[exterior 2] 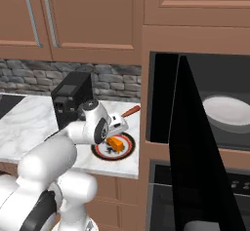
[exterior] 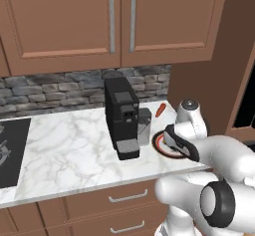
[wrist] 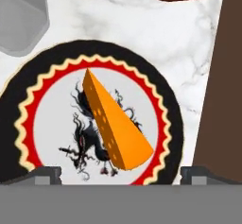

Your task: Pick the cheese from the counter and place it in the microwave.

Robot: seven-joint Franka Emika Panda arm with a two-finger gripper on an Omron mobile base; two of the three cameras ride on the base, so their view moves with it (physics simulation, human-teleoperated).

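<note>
The cheese (wrist: 116,124), an orange wedge, lies on a round plate (wrist: 47,67) with a black rim, a red zigzag ring and a dragon drawing. My gripper (wrist: 123,173) hangs just above it, open, with one dark fingertip on each side of the wedge and nothing held. In the right base view the cheese (exterior 2: 115,143) sits on the plate (exterior 2: 124,153) right under the gripper (exterior 2: 117,133), at the right end of the marble counter (exterior 2: 29,123). The microwave (exterior 2: 215,79) stands open to the right, with its black door (exterior 2: 193,152) swung out and a white plate (exterior 2: 229,110) inside.
A thin red-orange stick (exterior 2: 131,111) lies behind the plate near the wall. A black coffee machine (exterior: 122,118) stands left of the plate, with a grey cup-like part (wrist: 21,22) close by. A dark stovetop (exterior: 10,150) is at the far left. A brown wall panel (wrist: 229,76) borders the counter's right.
</note>
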